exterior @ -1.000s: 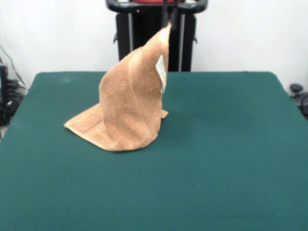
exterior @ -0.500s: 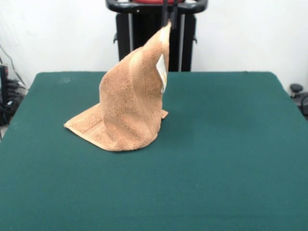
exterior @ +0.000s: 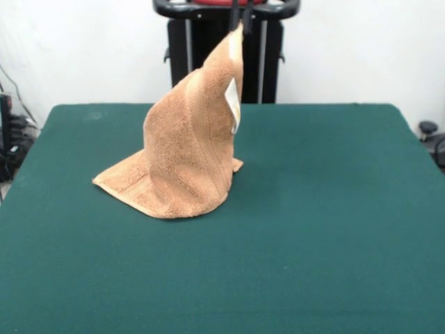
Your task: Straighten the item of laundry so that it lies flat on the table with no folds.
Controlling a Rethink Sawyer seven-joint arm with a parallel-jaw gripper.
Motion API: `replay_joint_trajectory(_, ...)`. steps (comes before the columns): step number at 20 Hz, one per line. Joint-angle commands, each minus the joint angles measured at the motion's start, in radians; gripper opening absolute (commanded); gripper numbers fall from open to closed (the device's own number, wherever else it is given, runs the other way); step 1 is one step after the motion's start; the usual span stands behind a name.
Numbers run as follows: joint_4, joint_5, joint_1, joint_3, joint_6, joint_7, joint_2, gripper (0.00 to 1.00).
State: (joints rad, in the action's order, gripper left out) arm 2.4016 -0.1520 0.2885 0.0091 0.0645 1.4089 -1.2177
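An orange-tan terry towel (exterior: pixel 188 153), the item of laundry, is pulled up into a tall cone above the green table (exterior: pixel 327 229). Its top corner is pinched between the thin black fingers of my gripper (exterior: pixel 240 22) near the top edge of the front view, so the gripper is shut on it. A white label (exterior: pixel 233 104) hangs on the raised right edge. The towel's lower part still rests on the table, with one banded corner (exterior: pixel 104 182) spread out to the left and a small tip showing at the right of the base.
Behind the table's far edge stands the black pedestal (exterior: pixel 226 59). Cables and dark equipment (exterior: pixel 10 139) sit off the table's left side, and a small dark object (exterior: pixel 431 136) lies off the right.
The gripper has risen slightly, drawing the towel's held corner a little higher. The part on the table has not shifted.
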Motion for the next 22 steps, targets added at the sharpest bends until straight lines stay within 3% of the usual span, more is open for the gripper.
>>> replay_joint_trajectory(1, 0.069, 0.008, -0.010, 0.033, 0.064, 0.196, 0.000, 1.00)
replay_joint_trajectory(9, 0.064, -0.002, 0.005, 0.048, 0.087, 0.187, -0.026, 1.00)
replay_joint_trajectory(14, 0.023, -0.008, -0.019, 0.001, 0.276, 0.157, -0.134, 1.00)
replay_joint_trajectory(22, -0.082, 0.056, -0.053, -0.077, 0.621, 0.171, -0.301, 1.00)
